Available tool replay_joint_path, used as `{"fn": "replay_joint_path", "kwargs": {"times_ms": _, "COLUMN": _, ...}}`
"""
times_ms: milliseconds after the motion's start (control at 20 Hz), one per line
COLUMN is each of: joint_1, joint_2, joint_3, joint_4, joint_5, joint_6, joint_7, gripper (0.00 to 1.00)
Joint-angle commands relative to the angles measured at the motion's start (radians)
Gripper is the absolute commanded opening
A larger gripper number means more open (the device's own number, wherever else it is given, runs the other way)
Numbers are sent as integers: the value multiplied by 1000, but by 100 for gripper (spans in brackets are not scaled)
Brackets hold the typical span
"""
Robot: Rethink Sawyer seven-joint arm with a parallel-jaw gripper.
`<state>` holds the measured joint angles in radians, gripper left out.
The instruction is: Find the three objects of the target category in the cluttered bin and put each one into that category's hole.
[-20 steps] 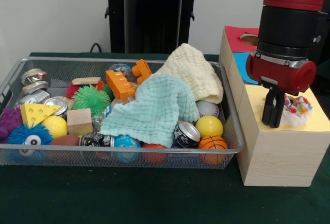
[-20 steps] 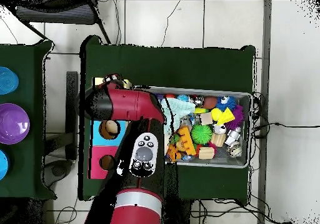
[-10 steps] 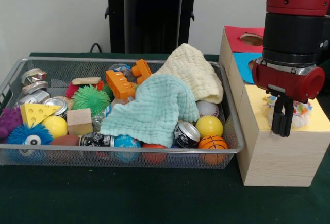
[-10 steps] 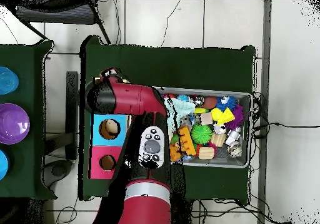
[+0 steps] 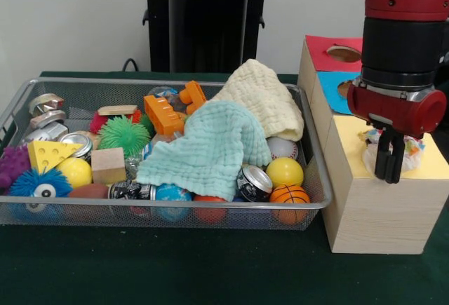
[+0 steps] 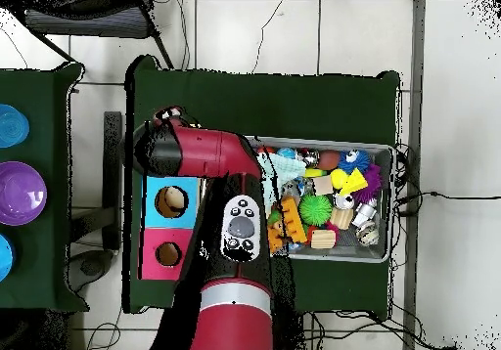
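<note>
Bin [image 5: 14, 109] left of box [image 5: 379, 207]; cloths [image 5: 231, 130] atop clutter.

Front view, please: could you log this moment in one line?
claw: over yellow panel | multicoloured plastic bag: on panel behind claw | wire bin: cluttered

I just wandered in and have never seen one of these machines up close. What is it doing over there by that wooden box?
A red and black robot arm has its gripper down over the yellow section of a wooden box, right at a small multicoloured plastic bag resting on top. It is not gripping the bag. Behind the yellow section are a blue one and a red one with a round hole. Beside the box a wire bin holds balls, cans, blocks, spiky toys and two cloths.
</note>
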<state>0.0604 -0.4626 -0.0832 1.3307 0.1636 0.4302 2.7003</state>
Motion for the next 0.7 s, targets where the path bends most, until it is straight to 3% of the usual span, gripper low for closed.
{"fn": "replay_joint_path", "kwargs": {"times_ms": 50, "joint_1": 3, "joint_2": 3, "joint_3": 52, "joint_4": 80, "joint_5": -22, "joint_6": 214, "joint_7": -4, "gripper": 0}}
{"fn": "replay_joint_path", "kwargs": {"times_ms": 400, "joint_1": 18, "joint_2": -19, "joint_3": 33, "joint_4": 89, "joint_5": -30, "joint_6": 225, "joint_7": 17, "gripper": 0}}
{"fn": "replay_joint_path", "kwargs": {"times_ms": 700, "joint_1": 10, "joint_2": 9, "joint_3": 47, "joint_4": 75, "joint_5": -32, "joint_6": 190, "joint_7": 13, "gripper": 0}}
